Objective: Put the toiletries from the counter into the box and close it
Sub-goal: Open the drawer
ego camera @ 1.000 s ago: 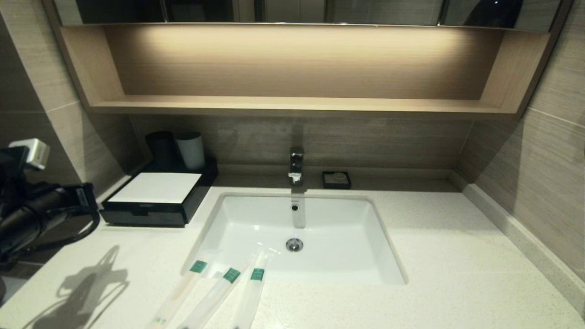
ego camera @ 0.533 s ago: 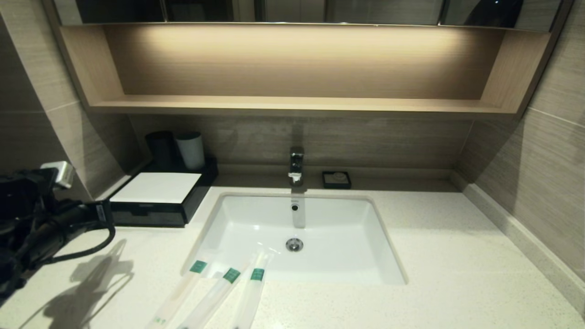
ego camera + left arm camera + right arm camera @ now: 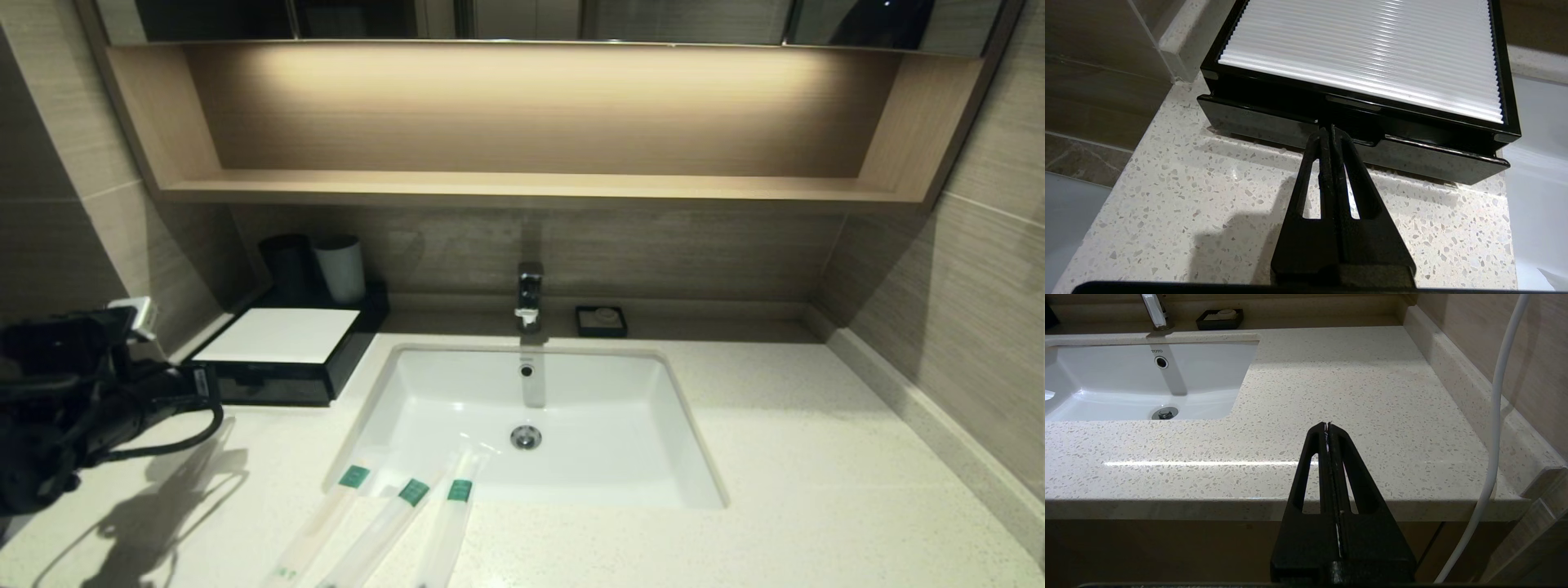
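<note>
**We closed in on the box, toiletries still waiting**

The counter point(image 3: 816, 457) stretched wide and speckled around its sink point(image 3: 620, 457), and at its far left corner stood the box point(image 3: 282, 335), black with a white ribbed top, its drawer seemingly shut or nearly so. Over the past second our left arm had swung in from the left edge of the scene toward that box, and its left gripper point(image 3: 1330, 130) ended up just in front of the drawer face, at about the middle of its front lip. Whether the tips touched it we could not tell. We judged this as the opening step: the drawer had to come out before anything could go in.

The arm reached low and roughly level over the counter, the gripper pointed at the box front, its jaws pressed together and holding nothing.

The three toiletries point(image 3: 380, 523) lay untouched on the counter, well apart from the box, fanned out at the near rim of the sink with their green-banded ends toward the basin.

Our right gripper point(image 3: 1328, 426) hung parked off the counter's near edge, far from the box, jaws together and empty.
</note>
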